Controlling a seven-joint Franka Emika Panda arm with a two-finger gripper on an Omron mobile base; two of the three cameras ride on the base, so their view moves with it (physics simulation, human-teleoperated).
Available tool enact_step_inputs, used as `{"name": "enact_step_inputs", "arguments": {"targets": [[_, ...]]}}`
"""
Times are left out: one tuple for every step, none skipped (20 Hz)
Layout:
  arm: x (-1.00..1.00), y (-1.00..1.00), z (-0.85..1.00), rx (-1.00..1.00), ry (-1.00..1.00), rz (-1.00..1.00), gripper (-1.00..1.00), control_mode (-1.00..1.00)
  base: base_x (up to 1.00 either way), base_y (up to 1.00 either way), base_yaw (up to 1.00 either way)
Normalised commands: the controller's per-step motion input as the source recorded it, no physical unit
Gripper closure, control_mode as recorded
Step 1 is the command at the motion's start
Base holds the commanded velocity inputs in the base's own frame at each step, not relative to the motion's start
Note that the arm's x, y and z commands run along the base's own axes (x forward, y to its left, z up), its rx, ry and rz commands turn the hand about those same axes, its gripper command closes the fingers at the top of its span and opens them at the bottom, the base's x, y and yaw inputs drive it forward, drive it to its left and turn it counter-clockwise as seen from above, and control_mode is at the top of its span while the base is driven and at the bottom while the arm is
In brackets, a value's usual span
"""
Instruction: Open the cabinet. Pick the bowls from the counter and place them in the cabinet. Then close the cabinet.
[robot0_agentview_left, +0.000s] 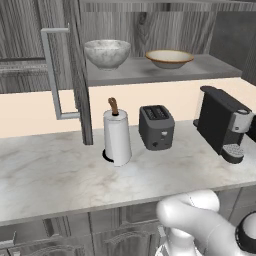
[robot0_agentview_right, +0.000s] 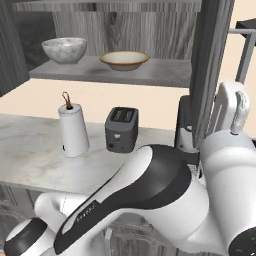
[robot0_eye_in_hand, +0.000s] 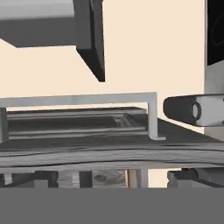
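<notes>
Two bowls (robot0_agentview_left: 107, 53) sit side by side on cabinet shelf (robot0_agentview_left: 165, 71), doors open. Gripper (robot0_eye_in_hand: 111, 177) jaws spread wide, empty, near right door handle (robot0_eye_in_hand: 87, 101).

Cabinet (robot0_agentview_left: 80, 75): dark wood grain, matt, with smooth grey metal-look handle (robot0_agentview_left: 52, 75). Counter (robot0_agentview_left: 60, 175): pale veined marble look (slight sheen). Bowls: speckled stone-look (robot0_agentview_left: 107, 53); smooth tan glaze (robot0_agentview_left: 169, 58).

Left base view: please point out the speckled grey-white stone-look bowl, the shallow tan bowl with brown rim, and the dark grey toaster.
Speckled grey-white stone-look bowl (robot0_agentview_left: 107, 54), left base view, outer front wall.
Shallow tan bowl with brown rim (robot0_agentview_left: 169, 58), left base view, inside.
Dark grey toaster (robot0_agentview_left: 157, 131), left base view, front face.
</notes>
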Motion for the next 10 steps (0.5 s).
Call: {"name": "enact_step_inputs", "arguments": {"targets": [[0.21,-0.34,-0.14,0.00,0.00,0.00,-1.00,-1.00,0.00,0.00,0.00],[0.18,-0.39,-0.11,0.00,0.00,0.00,-1.00,-1.00,0.00,0.00,0.00],[0.14,-0.41,-0.09,0.00,0.00,0.00,-1.00,-1.00,0.00,0.00,0.00],[0.14,-0.48,-0.08,0.00,0.00,0.00,-1.00,-1.00,0.00,0.00,0.00],[0.14,-0.44,-0.11,0.00,0.00,0.00,-1.00,-1.00,0.00,0.00,0.00],[0.16,-0.44,-0.10,0.00,0.00,0.00,-1.00,-1.00,0.00,0.00,0.00],[0.18,-0.39,-0.11,0.00,0.00,0.00,-1.00,-1.00,0.00,0.00,0.00],[0.23,-0.33,-0.11,0.00,0.00,0.00,-1.00,-1.00,0.00,0.00,0.00],[0.24,-0.27,-0.11,0.00,0.00,0.00,-1.00,-1.00,0.00,0.00,0.00],[0.28,-0.22,-0.11,0.00,0.00,0.00,-1.00,-1.00,0.00,0.00,0.00]]}}
